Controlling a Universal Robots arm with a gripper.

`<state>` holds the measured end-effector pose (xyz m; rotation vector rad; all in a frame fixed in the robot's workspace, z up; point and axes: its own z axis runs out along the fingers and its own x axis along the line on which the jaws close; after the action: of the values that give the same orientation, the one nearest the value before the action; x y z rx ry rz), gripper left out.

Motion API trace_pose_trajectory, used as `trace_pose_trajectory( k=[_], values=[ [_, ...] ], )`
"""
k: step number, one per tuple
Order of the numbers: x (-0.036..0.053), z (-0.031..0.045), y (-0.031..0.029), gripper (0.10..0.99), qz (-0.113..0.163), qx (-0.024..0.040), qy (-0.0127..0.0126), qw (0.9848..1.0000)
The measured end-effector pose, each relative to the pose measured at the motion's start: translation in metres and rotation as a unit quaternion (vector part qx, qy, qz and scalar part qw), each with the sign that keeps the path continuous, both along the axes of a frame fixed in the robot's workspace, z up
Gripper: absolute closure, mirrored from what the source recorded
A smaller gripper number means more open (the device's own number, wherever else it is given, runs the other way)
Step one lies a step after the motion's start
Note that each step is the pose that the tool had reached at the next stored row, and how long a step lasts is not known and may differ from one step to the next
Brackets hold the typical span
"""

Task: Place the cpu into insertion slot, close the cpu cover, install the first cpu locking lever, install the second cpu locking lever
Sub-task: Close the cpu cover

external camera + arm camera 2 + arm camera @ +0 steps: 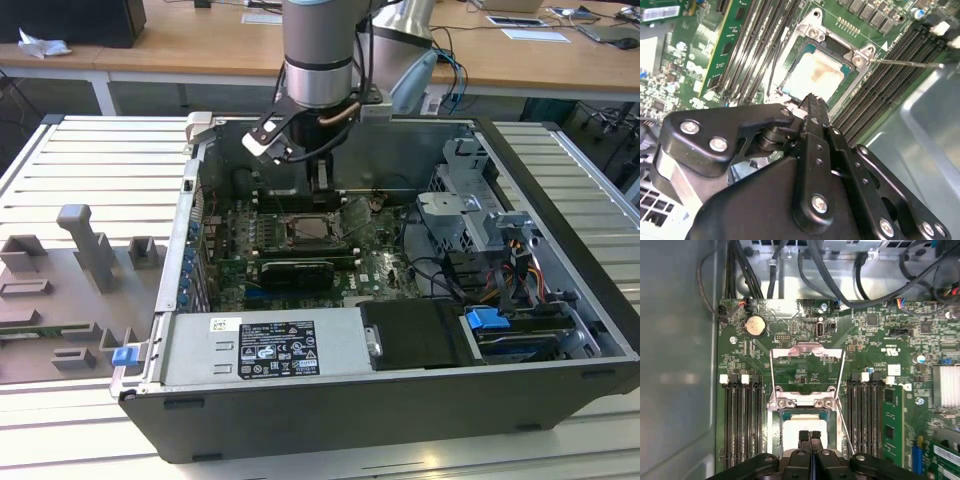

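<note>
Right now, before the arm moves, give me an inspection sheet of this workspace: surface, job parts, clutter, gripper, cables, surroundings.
Surface: ribbed grey metal table carrying an open black computer case.
Job's things: small square silvery-beige cpu lies in the silver-rimmed insertion slot; the silver frame-shaped cpu cover is open; a thin wire lever stands free beside the slot.
Clutter: grey plastic fixture blocks on the table, at the exterior view's left.
Gripper: black gripper shut, holding nothing, tips at the cpu's edge; contact cannot be told.
Cables: black cables beyond the green motherboard, away from the slot.
Surroundings: wooden desks behind.
</note>
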<state>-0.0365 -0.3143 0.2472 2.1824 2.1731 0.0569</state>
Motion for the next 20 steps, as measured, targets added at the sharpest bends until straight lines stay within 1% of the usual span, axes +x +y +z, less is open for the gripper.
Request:
trace_pose_trajectory(
  k=[1, 3, 4, 7, 9, 13, 15, 18, 20],
  values=[
    [0.0, 0.0024, 0.0001, 0.98, 0.0, -0.0006, 0.0, 1.0],
    [0.0012, 0.0025, 0.0001, 0.98, 0.0, -0.0007, 0.0, 1.0],
    [0.0033, 0.0025, 0.0002, 0.98, 0.0, -0.0007, 0.0, 1.0],
    [0.0132, 0.0026, 0.0001, 0.98, 0.0, -0.0007, 0.0, 1.0],
    [0.0133, 0.0059, 0.0001, 0.98, 0.0, -0.0014, 0.0, 1.0],
    [0.0133, 0.0155, 0.0002, 0.98, 0.0, -0.002, 0.0, 1.0],
    [0.0142, 0.016, 0.0002, 0.98, 0.0, -0.0022, -0.0001, 1.0],
    [0.0202, 0.0165, 0.0001, 0.98, 0.0, -0.0029, 0.0001, 1.0],
    [0.022, 0.0208, 0.0002, 0.98, 0.0, -0.0032, 0.0, 1.0]
  ],
)
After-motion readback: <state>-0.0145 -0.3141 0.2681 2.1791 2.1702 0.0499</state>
